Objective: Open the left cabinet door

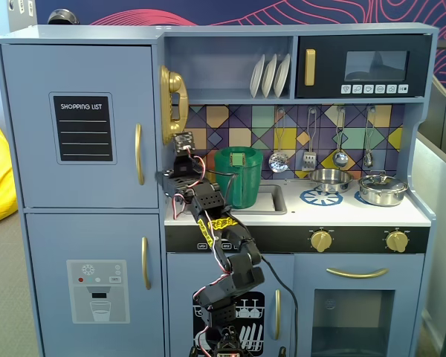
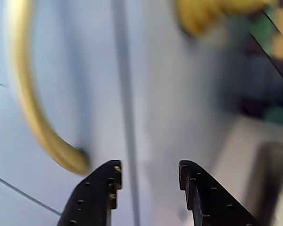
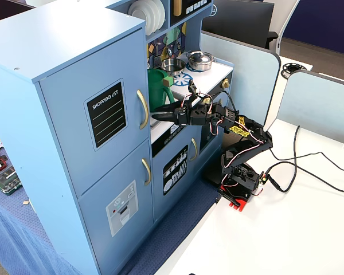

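Observation:
The left cabinet door (image 1: 74, 74) is blue-grey, with a black "SHOPPING LIST" panel (image 1: 83, 128) and a curved gold handle (image 1: 139, 154). It is closed in both fixed views (image 3: 74, 114). My gripper (image 3: 156, 116) is open and empty. It points at the cabinet front just right of the handle's (image 3: 143, 109) lower end. In the wrist view the gripper (image 2: 148, 172) straddles the door's vertical right edge. The blurred gold handle (image 2: 33, 108) ends just left of the left fingertip (image 2: 108, 176), not between the jaws. In a fixed view the gripper (image 1: 167, 180) is partly hidden by the arm.
A gold toy phone (image 1: 172, 104) hangs on the cabinet side above the gripper. A green pitcher (image 1: 238, 175) stands by the sink, right of the arm. The dispenser door (image 1: 97, 290) lies below. The arm's base sits on a white table (image 3: 309, 229).

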Available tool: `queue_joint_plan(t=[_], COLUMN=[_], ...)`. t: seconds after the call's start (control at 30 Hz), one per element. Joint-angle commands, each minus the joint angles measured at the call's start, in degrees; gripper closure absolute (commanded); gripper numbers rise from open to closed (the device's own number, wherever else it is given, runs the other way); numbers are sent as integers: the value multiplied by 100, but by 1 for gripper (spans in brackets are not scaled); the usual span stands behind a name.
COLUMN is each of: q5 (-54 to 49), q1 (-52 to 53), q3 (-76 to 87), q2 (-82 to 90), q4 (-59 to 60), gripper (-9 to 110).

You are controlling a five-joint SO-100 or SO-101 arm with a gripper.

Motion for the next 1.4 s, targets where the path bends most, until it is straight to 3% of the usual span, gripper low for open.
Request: queue_joint_plan(t=[0.0,0.33,0.93,1.37], q5=[-369,-1266,-1380,-2997], q1=[-264,-888,-1345,-2769], q3=[-510,-466,-694,220], q2=[-105,-62,-773,-167], q4=[-475,-993,-1811,-2241], gripper=[91,90,89,92])
